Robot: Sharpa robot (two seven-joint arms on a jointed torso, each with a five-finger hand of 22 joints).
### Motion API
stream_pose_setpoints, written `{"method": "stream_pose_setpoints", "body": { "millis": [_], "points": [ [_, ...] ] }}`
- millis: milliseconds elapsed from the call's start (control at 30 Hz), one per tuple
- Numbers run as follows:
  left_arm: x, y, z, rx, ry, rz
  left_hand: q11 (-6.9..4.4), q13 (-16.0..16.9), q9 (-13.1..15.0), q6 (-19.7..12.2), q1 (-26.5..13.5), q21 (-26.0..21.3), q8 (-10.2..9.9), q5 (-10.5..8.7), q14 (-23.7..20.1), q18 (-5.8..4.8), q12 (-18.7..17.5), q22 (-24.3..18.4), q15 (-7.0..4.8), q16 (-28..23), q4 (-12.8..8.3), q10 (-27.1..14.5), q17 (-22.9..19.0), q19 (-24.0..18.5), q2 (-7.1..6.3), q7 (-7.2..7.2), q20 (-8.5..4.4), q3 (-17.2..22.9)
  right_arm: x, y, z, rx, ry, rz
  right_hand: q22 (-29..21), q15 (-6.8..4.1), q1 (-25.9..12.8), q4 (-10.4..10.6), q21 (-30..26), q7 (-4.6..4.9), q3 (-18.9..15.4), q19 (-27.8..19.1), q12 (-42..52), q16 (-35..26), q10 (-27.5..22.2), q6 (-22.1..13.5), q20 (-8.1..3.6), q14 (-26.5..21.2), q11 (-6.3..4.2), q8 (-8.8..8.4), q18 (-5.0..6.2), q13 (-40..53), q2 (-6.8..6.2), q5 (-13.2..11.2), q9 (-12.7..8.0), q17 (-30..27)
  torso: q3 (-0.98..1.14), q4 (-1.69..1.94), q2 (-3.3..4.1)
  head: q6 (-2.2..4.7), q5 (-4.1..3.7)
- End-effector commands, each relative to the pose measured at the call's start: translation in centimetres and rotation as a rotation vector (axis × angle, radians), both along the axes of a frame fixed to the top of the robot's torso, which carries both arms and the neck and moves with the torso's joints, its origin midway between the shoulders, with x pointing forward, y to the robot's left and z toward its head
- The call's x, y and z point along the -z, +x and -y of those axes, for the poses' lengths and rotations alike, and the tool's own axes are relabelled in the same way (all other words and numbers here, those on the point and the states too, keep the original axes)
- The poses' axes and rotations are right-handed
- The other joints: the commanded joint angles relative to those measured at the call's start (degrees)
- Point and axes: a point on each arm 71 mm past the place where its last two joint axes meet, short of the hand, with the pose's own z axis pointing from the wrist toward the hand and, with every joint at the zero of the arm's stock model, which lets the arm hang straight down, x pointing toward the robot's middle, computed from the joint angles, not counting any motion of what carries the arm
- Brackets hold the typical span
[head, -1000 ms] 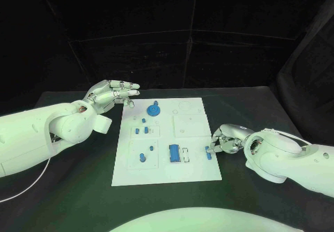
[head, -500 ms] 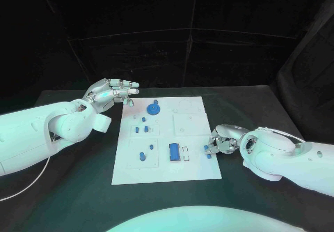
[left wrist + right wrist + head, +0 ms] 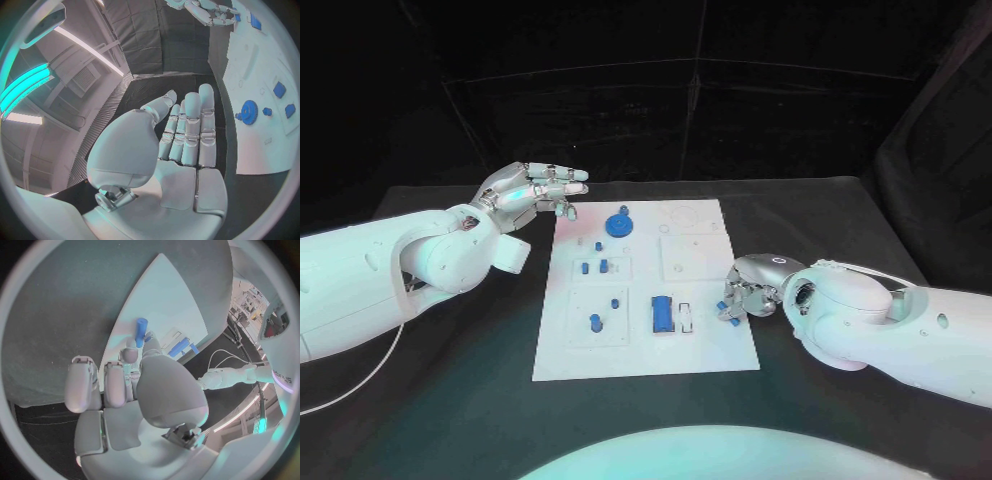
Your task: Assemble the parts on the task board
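Surface point(image 3: 848, 215): a black tabletop is lying under everything, its cloth covering showing faint creases.
Backdrop point(image 3: 646, 100): a black curtain is hanging behind the far edge.
Cable point(image 3: 358, 385): a thin white cord is trailing across the near left corner.

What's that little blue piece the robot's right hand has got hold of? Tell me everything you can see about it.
The blue piece is a small, short peg, rounded like a cylinder, and looks like smooth plastic. The right hand pinches it at its fingertips, so one end sticks out on each side of them. It is held at the right edge of the white board, beside the larger blue block. Whether it touches the board cannot be told.
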Motion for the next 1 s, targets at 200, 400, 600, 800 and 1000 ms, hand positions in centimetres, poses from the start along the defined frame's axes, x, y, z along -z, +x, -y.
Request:
{"method": "stream_pose_setpoints", "body": {
  "millis": [200, 400, 600, 800, 1000],
  "points": [
    [-0.1, -0.1, 0.1, 0.012, -0.007, 0.004, -0.02, 0.1, -0.1, -0.3, 0.2, -0.3, 0.3, 0.18, -0.4, 0.76, 0.1, -0.1, 0.02, -0.3, 0.0, -0.3, 0.0, -0.4, 0.55, 0.0, -0.05, -0.4, 0.9, -0.3, -0.1, -0.037, -0.201, -0.001, 0.0, 0.35, 4.1, -2.4, -0.3, 0.2, 1.1, -0.1, -1.0, -0.4, -0.7, 0.7, 0.05, 3.0, -0.16, -1.34, 0.25, -0.4, 0.7, -0.9, -0.1, 1.1, 0.0, 0.04, -0.03, -0.06, 0.08],
    [-0.1, -0.1, 0.0, 0.013, -0.002, 0.008, -0.03, 0.1, -0.1, -0.3, 0.3, -0.3, 0.3, 0.18, -0.4, 0.77, 0.2, -0.1, 0.02, -0.3, 0.0, -0.3, -0.1, -0.4, 0.56, -0.01, -0.05, -0.4, 0.7, -0.4, -0.4, -0.029, -0.166, 0.017, 0.3, 0.2, 4.8, -2.3, -0.2, 0.0, 2.6, 0.1, -1.3, -0.2, -0.6, 1.4, -0.12, 3.1, -0.4, -2.14, 0.19, -0.5, 2.99, 2.7, -0.3, 1.4, 0.02, -0.04, -0.03, -0.08, 0.22],
    [-0.1, -0.1, 0.0, 0.014, -0.001, 0.009, -0.03, 0.1, -0.1, -0.3, 0.3, -0.3, 0.3, 0.18, -0.4, 0.77, 0.2, -0.1, 0.02, -0.3, 0.0, -0.3, -0.1, -0.4, 0.56, -0.01, -0.05, -0.4, 0.5, -0.7, -0.3, 0.019, -0.035, -0.011, 0.7, -0.01, 4.8, -1.0, 0.2, -0.22, 5.2, 0.4, -1.0, 0.3, -0.2, 1.7, -0.37, 3.3, -0.58, -3.58, 0.09, -0.2, 6.12, 5.9, -0.8, 2.0, 0.02, -0.07, -0.01, -0.07, 0.22],
    [-0.1, -0.1, 0.0, 0.014, 0.0, 0.009, -0.03, 0.1, -0.1, -0.3, 0.3, -0.3, 0.3, 0.18, -0.4, 0.77, 0.2, -0.1, 0.02, -0.3, 0.0, -0.3, -0.1, -0.4, 0.56, -0.01, -0.05, -0.4, 0.2, -1.1, -0.2, 0.065, 0.083, -0.043, 1.0, -0.09, 5.7, -1.1, 0.3, -0.28, 7.7, 0.5, -0.8, 0.6, 0.0, 2.2, -0.48, 3.4, -0.64, -4.79, 0.04, 0.1, 6.82, 7.2, -1.1, 2.4, 0.02, 0.02, -0.03, 0.0, 0.13],
    [-0.1, -0.1, 0.1, 0.015, 0.0, 0.009, -0.03, 0.1, -0.1, -0.3, 0.3, -0.3, 0.3, 0.18, -0.4, 0.77, 0.2, -0.1, 0.02, -0.3, 0.0, -0.3, -0.1, -0.4, 0.56, -0.01, -0.05, -0.4, -0.2, -1.3, -0.1, 0.095, 0.15, -0.036, 1.1, -0.07, 5.6, -0.9, 0.4, -0.22, 9.0, 0.6, -0.8, 0.7, 0.1, 2.6, -0.48, 3.4, -0.59, -5.56, 0.02, 0.2, 6.02, 7.8, -1.3, 2.5, 0.02, -0.02, 0.0, 0.0, 0.21]
  ]
}}
